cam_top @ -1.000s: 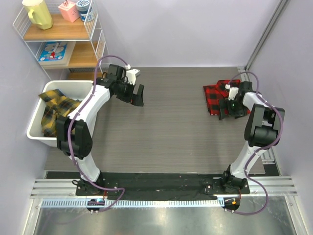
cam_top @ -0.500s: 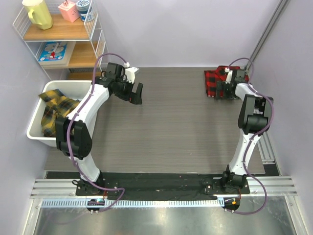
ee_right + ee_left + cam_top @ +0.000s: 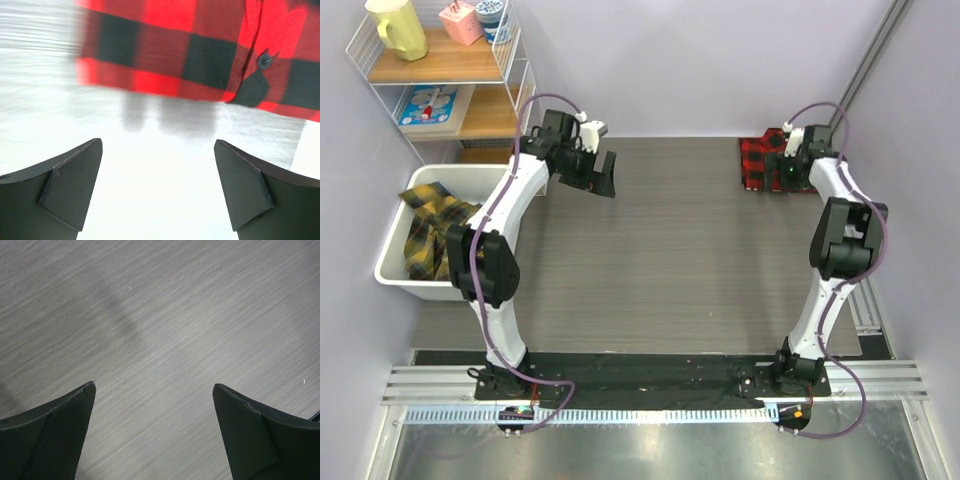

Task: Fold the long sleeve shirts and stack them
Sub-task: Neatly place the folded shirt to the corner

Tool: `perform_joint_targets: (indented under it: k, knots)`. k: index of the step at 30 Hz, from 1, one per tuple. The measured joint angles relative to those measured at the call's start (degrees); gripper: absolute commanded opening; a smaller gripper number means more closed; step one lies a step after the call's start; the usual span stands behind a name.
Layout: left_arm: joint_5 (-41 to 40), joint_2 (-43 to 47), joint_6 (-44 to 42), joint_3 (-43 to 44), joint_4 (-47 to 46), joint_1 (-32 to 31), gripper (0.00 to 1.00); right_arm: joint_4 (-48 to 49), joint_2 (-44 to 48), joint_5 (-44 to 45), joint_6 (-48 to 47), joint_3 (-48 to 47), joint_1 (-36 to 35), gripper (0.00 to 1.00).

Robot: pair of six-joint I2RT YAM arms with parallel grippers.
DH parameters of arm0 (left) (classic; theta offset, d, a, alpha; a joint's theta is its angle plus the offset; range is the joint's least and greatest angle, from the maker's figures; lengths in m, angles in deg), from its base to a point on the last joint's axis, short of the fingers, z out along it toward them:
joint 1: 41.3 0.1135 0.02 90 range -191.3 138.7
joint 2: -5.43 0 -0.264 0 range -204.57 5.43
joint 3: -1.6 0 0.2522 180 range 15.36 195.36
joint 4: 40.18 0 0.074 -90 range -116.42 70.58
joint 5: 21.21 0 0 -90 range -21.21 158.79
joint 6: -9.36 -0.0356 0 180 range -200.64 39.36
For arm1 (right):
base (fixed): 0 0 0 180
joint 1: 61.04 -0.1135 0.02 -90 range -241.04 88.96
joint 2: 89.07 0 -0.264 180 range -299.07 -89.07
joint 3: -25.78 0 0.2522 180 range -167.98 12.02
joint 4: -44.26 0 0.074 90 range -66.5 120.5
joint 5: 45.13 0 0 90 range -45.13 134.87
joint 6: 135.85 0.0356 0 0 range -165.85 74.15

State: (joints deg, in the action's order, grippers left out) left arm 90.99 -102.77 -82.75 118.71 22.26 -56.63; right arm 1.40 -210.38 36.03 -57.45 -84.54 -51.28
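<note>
**Figure: top and wrist views, shirt-folding task.** One red-and-black shirt [image 3: 757, 160] is shown as a compact patch at the far right corner of the table [image 3: 670, 250]. In the right wrist view its edge is seen just beyond the right gripper [image 3: 158, 142], which is spread wide with nothing pinched.

Yellow-and-black checked cloth [image 3: 430, 225] is heaped in a white bin [image 3: 392, 240] set off the table's left edge (whether one shirt or several cannot be told from the crumple, and no long axis can be read).

The left gripper [image 3: 154, 385] is likewise spread and empty, and is held above bare table towards the far left corner.

The next move is judged to turn on one relation. The bin lies to the left of the left gripper, somewhat towards the near edge, and well apart from the right gripper, so the left arm is the nearer.

Counted: two grippers, one bin, one red shirt.
</note>
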Motion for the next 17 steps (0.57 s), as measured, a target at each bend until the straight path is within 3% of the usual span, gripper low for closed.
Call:
perform_joint_targets:
  k: [3,7,12,17]
  knots:
    - [0.37,-2.03,0.52,2.16,-0.07,-0.02,1.00,-3.17,7.45,-3.72,-0.74,0.02,-0.22,1.00]
    - [-0.81,-1.25,0.63,-2.86,-2.08,-0.70,1.00,-5.77,20.20,-5.20,-3.43,3.30,-2.21,1.00]
    - [-2.38,1.49,0.55,-12.04,-4.55,-2.32,1.00,-8.92,33.14,-4.92,-5.57,17.44,-8.48,1.00]
    - [-6.58,10.47,0.11,-25.83,-7.96,-5.29,1.00,-12.96,39.12,-5.07,-6.56,32.50,-17.59,1.00]
